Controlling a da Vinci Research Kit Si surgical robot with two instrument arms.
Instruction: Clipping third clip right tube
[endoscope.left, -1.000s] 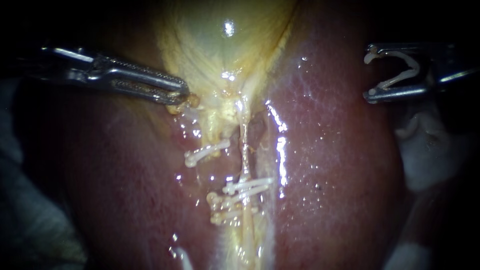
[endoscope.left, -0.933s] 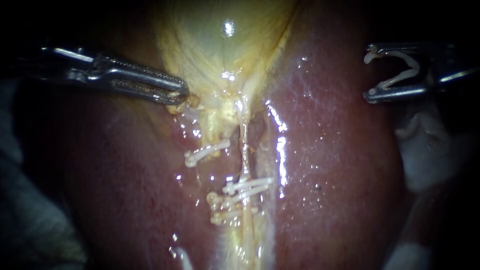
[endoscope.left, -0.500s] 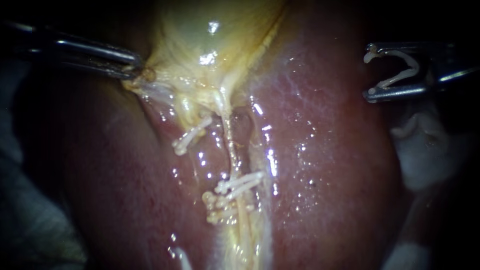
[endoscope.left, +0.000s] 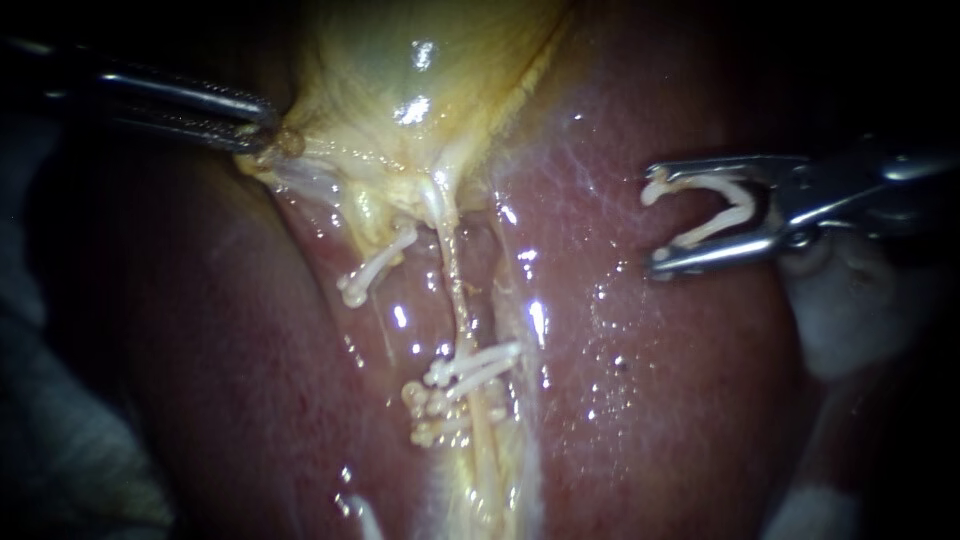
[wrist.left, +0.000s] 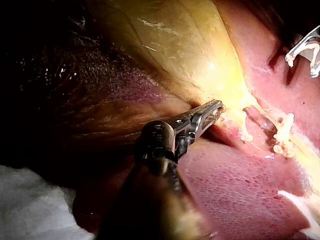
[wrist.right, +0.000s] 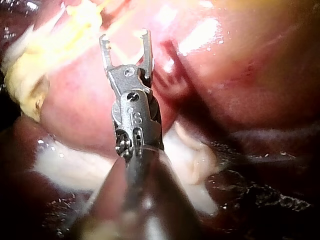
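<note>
White clip (endoscope.left: 744, 205), yellow gallbladder (endoscope.left: 400, 60) (red liver (endoscope.left: 690, 400))

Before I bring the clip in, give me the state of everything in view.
Left instrument: jaws shut on gallbladder edge.
Right instrument: jaws wide apart, holding loaded clip, over liver, short of the tube.
Loaded clip: open.
Right tube: stretched straight, whole, bare above the lower clips.
Upper clip: closed.
Lower clips: closed.

- Thin pale-yellow right tube (endoscope.left: 455, 285) runs lengthwise mid-scene, white plastic clips (endoscope.left: 480, 365) crossing its near stretch.
- Open white U-shaped clip (endoscope.left: 715, 208) sits well right, mouth leftward.
</note>
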